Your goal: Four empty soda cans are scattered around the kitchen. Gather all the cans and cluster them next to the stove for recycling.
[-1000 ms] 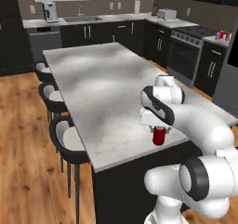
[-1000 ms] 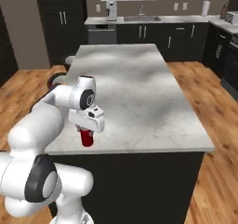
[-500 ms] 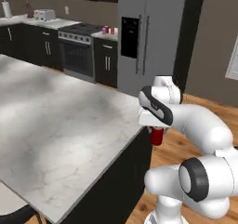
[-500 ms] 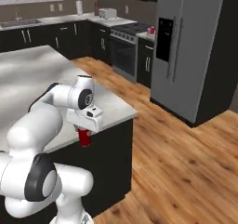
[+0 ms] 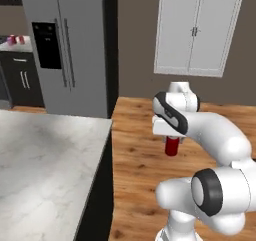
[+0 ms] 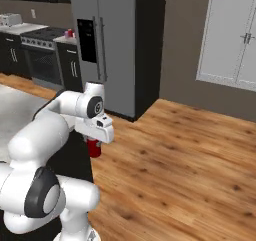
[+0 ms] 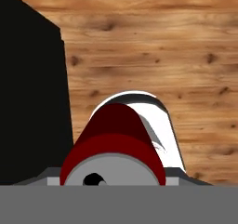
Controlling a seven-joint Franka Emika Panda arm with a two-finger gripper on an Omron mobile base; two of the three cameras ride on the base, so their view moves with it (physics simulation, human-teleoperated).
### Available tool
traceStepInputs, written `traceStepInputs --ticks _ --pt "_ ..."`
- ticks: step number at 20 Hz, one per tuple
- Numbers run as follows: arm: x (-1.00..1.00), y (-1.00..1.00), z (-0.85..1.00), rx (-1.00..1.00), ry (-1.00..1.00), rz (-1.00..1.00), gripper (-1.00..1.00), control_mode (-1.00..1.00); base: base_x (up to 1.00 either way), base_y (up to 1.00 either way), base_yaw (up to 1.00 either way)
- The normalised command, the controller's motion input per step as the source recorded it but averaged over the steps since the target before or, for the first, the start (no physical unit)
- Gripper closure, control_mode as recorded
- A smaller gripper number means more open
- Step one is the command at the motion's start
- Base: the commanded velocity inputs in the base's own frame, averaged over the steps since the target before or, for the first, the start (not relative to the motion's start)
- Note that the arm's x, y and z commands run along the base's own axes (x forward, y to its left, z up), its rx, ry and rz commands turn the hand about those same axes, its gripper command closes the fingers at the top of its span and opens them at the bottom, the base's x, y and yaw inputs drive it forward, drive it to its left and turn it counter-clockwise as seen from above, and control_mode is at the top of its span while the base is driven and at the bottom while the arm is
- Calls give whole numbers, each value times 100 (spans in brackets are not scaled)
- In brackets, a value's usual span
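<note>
A red soda can (image 5: 171, 147) hangs upright under my gripper (image 5: 171, 139), which is shut on its top, out over the wooden floor just past the island's corner. From the right base camera the same can (image 6: 93, 148) sits below the gripper (image 6: 94, 142). The hand view looks down along the can (image 7: 114, 144), with floor beneath it. The black stove (image 6: 42, 60) stands far off at the back left. Small red things (image 6: 69, 33) sit on the counter between stove and fridge; they also show far left (image 5: 15, 39), too small to tell apart.
The marble island (image 5: 45, 160) lies to my left, its dark side (image 7: 32, 102) close to the can. A grey fridge (image 5: 65, 45) stands behind it, and white double doors (image 5: 200, 30) are in the back wall. Wooden floor (image 6: 190, 155) stretches to the right.
The whole picture has swung as the base turned: the island slid off to the left, and the fridge and white doors came into view. The can stays in the shut gripper.
</note>
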Motion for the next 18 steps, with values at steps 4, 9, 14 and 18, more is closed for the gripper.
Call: traceStepInputs --ticks 4,9,14,18 --pt "0 0 0 0 0 0 100 100 52 -1 -32" --pt "0 0 0 0 0 0 100 100 74 0 -4" --pt "0 0 0 0 0 0 100 100 75 0 0" --pt "0 0 0 0 0 0 100 100 75 0 0"
